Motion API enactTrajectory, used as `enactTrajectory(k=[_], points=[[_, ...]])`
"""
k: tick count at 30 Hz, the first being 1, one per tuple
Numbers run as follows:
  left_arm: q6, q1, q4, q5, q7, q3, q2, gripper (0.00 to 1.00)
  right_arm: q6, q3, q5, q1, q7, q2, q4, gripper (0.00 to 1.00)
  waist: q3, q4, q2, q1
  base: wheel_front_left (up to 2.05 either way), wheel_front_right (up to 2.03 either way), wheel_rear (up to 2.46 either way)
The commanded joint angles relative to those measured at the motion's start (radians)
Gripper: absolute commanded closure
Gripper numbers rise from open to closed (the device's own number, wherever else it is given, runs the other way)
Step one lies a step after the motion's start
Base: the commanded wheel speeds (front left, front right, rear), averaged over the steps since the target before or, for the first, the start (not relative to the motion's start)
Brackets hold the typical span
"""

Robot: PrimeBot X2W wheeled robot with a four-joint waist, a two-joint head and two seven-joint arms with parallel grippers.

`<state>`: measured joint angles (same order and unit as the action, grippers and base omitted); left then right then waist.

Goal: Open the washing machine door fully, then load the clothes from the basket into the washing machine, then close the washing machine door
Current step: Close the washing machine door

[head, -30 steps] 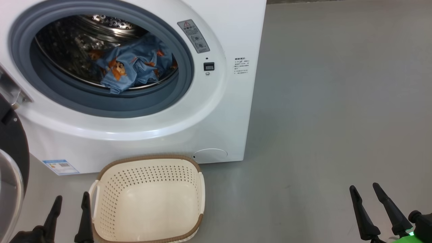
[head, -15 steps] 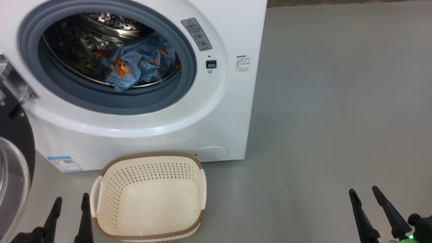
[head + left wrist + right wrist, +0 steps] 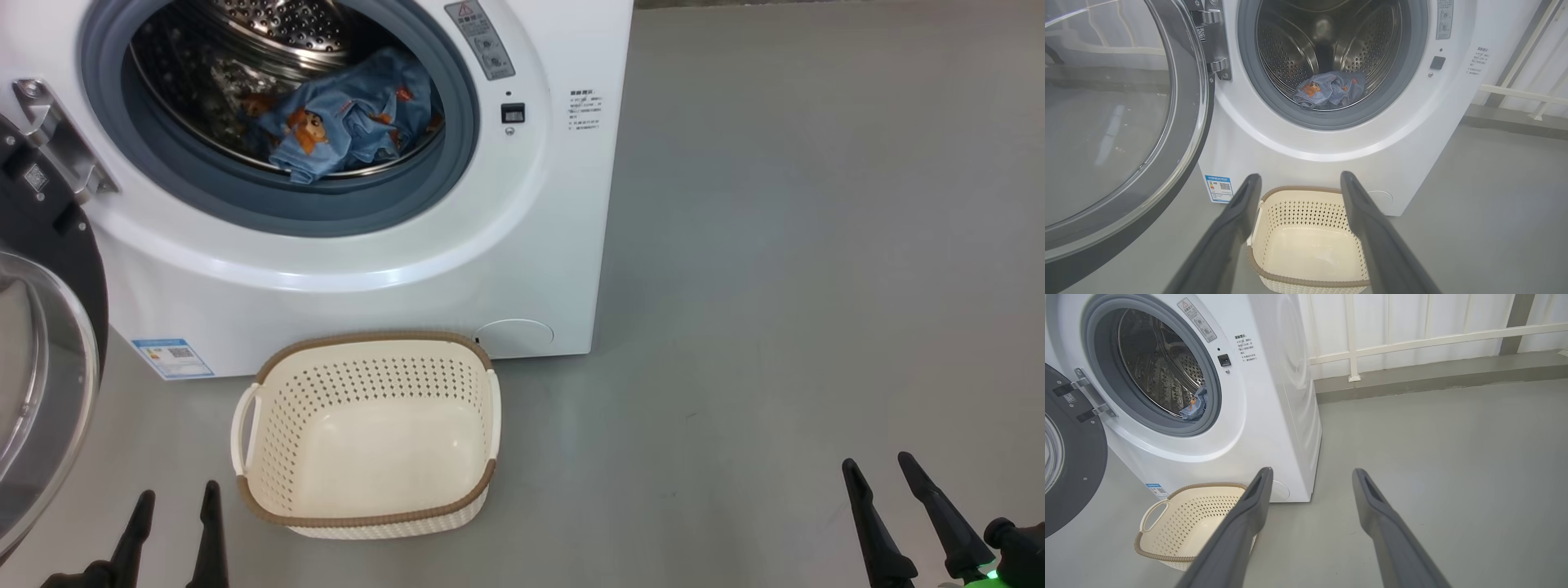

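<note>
The clothes [image 3: 351, 122] lie in the drum of the washer [image 3: 392, 278]. The basket [image 3: 371, 336], on the floor just before the washer, is empty, so loading looks done. The door [image 3: 45, 351] stands wide, left of the washer, probably awaiting closing. The left gripper [image 3: 180, 490] and right gripper [image 3: 877, 460] hover before the washer, jaws spread, holding nothing.

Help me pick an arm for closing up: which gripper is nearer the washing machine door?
Left. The left gripper hovers just right of the washing machine door; the right gripper is far off to the right, past the basket.
</note>
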<state>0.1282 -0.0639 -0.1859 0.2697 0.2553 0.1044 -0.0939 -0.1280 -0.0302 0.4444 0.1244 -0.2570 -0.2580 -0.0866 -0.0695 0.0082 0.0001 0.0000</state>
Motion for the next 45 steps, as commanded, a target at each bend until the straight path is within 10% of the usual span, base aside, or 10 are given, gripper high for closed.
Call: enactTrajectory(k=[1, 45], points=[[0.002, 0.019, 0.022, -0.004, 0.006, 0.03, -0.016, 0.0, -0.003, -0.023, 0.01, 0.001, -0.005, -0.022, 0.021, 0.0, 0.0, 0.002, -0.0001, 0.0, 0.0, 0.0, 0.0], [-0.03, -0.04, 0.081, 0.053, 0.006, 0.097, 0.043, 0.0, -0.003, -0.222, 0.032, -0.142, -0.005, -0.079, -0.023, 0.0, -0.002, 0.518, -0.0001, 0.0, 0.0, 0.0, 0.0]])
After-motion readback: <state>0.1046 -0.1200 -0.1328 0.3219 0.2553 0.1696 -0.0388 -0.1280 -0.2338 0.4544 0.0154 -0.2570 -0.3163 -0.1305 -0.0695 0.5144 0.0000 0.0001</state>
